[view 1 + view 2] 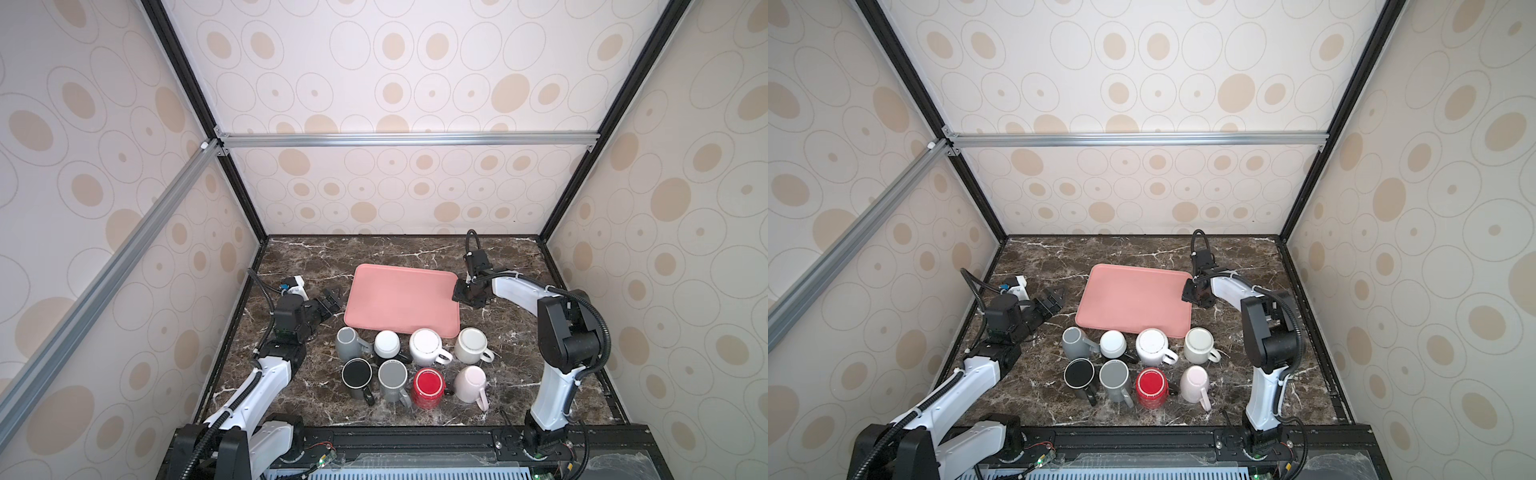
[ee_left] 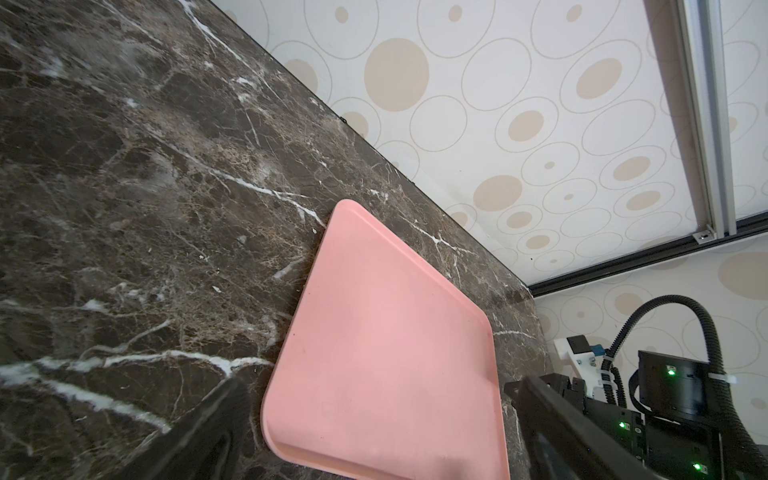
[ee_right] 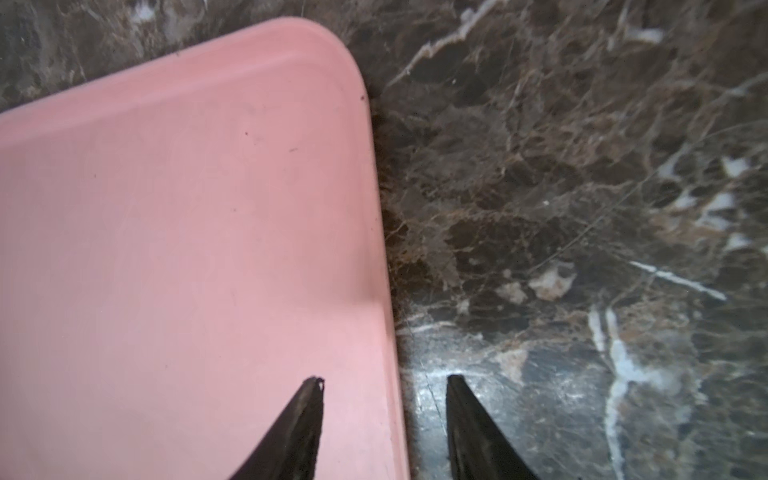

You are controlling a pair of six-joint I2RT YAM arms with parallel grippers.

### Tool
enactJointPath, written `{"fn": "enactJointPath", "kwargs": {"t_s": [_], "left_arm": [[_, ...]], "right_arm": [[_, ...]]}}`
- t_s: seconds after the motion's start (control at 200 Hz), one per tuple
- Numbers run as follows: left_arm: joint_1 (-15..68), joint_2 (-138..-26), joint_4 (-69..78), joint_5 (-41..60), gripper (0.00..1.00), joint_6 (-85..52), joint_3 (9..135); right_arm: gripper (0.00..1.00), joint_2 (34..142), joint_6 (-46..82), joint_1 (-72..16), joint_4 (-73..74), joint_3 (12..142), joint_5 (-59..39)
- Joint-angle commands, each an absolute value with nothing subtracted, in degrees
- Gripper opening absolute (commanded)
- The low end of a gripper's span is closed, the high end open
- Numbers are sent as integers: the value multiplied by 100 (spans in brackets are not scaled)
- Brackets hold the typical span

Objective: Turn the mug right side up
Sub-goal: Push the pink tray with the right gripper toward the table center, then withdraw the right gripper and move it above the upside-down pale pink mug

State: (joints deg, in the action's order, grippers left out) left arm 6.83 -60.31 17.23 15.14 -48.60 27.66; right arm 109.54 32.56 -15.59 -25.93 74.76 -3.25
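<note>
You see eight ceramic mugs [image 1: 424, 346], grey, white, cream, black, red and pale pink, bases up in two rows on the dark marble tabletop [image 1: 316, 253], just off the near side of the flat pink plastic tray [image 1: 399, 299]. Your right gripper [image 3: 384, 380] points down at the tray's right edge, jaws parted astride the rim, grasping nothing. Your left gripper [image 1: 330, 301] sits low, left of the tray, jaws spread wide, empty.
</note>
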Motion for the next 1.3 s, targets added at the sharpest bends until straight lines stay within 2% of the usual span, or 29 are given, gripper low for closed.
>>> {"fn": "enactJointPath", "kwargs": {"t_s": [0.0,0.165,0.305,0.56,0.73,0.87,1.295], "left_arm": [[707,-5930,1810,1536,99,-4847,2777],[712,-5906,1792,1481,99,-4823,2760],[712,-5924,1809,1496,99,-4837,2760],[712,-5917,1786,1506,99,-4840,2785],[712,-5890,1740,1482,99,-4825,2795],[708,-5884,1688,1485,99,-4798,2822],[707,-5891,1645,1481,99,-4777,2883]], "right_arm": [[45,11082,3216,-1565,-2531,7443,-232],[34,11251,3065,-1565,-2585,7418,-148],[29,11434,2863,-1565,-2514,7433,-253],[0,11626,2390,-1565,-2575,7669,-183],[0,11749,1706,-1565,-2659,8127,73],[0,11965,1245,-1463,-3020,8724,-209],[0,12601,1006,-1250,-3665,9648,-284]]}}
